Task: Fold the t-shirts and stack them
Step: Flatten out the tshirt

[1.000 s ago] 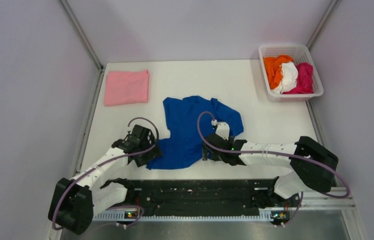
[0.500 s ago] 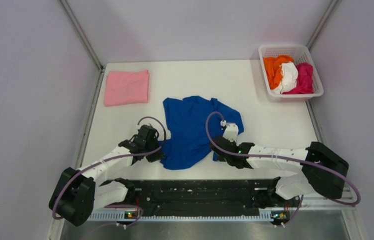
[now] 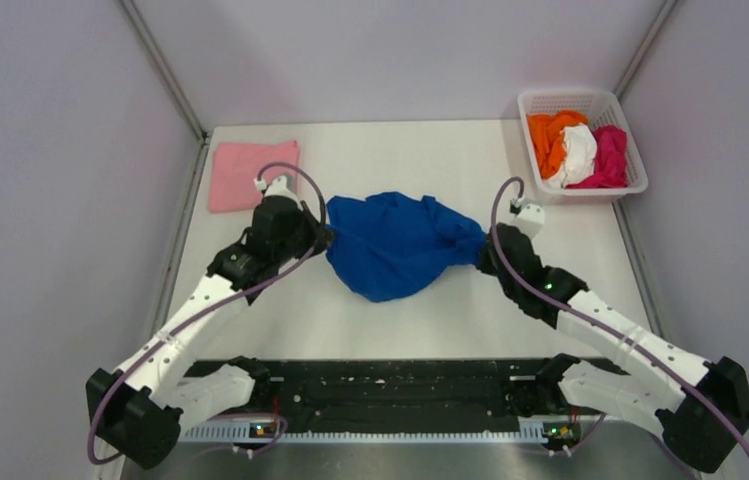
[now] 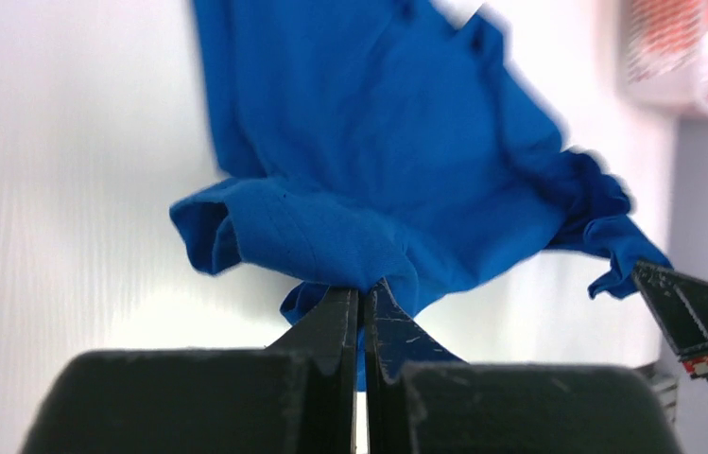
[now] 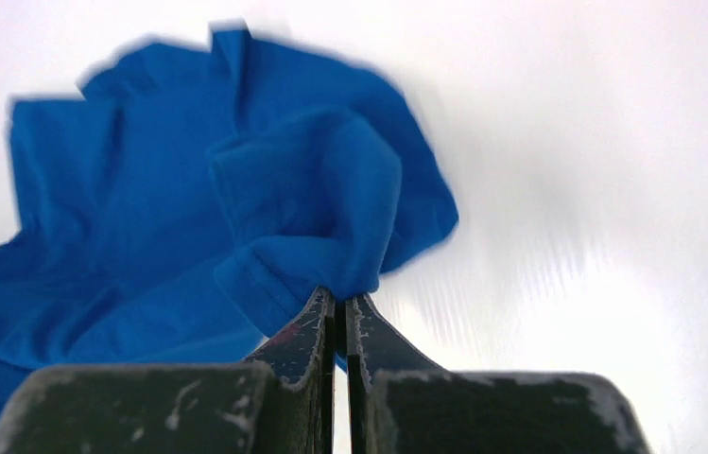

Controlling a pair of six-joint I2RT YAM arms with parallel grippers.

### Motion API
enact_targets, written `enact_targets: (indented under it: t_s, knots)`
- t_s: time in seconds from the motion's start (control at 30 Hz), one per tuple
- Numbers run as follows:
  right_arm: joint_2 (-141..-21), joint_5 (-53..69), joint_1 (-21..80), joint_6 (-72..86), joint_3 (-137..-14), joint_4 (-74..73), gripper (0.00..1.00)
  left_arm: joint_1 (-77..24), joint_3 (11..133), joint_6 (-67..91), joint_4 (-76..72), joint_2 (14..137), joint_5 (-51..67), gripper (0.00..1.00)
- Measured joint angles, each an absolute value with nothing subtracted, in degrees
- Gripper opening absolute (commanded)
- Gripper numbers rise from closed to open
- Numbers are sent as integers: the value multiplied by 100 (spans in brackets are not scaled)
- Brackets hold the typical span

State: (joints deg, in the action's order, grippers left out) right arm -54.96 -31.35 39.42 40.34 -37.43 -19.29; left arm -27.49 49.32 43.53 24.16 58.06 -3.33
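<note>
Pinching a bunched corner of cloth each, the left fingers point(image 4: 336, 320) and the right fingers point(image 5: 317, 326) are both closed tight on the blue t-shirt point(image 3: 395, 255), with almost no gap between their tips. The shirt is slung between the two arms over the middle of the bench point(image 3: 400, 330), its body sagging in loose folds toward the near side; how much of it is off the surface I cannot tell. It looks to be thin, soft cotton: light enough for two small pinches to carry, but limp, so it will droop and crumple wherever it is not pulled taut, and a narrow bite on gathered fabric could slip out under a hard tug. Holding it at two opposite edges, such as the shoulders or the hem corners, and keeping it spread should let it lie flat for folding. Farther back on the left, a pink t-shirt point(image 3: 253, 175) lies folded, the likely base of the stack. At the far right, a white basket point(image 3: 640, 172) holds orange point(image 3: 548, 135), white point(image 3: 578, 150) and magenta point(image 3: 610, 155) shirts in a heap.
</note>
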Motion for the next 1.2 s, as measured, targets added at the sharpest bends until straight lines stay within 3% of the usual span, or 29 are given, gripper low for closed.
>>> enact_targets:
  t_s: [0.2,0.43,0.83,1.07,1.2]
  knots:
    - [-5413,-3144,3544,2915,-5256,-1708,0,-2624,7279,3778,2775,6678,-864,0]
    - [-5341,-2805,3544,1809,-6692,-1076,0,-2598,9351,3166,3046,6687,-1835,0]
    - [-5378,-1896,3544,440,-8921,-1144,0,-2596,10932,2185,3124,6370,-2849,0]
    - [-5990,-2364,3524,-362,-9496,-882,0,-2519,11583,1809,2836,7183,-3481,1]
    - [-6687,-2390,3122,-565,-9450,-615,0,-1761,12193,1973,2954,8309,-3142,0]
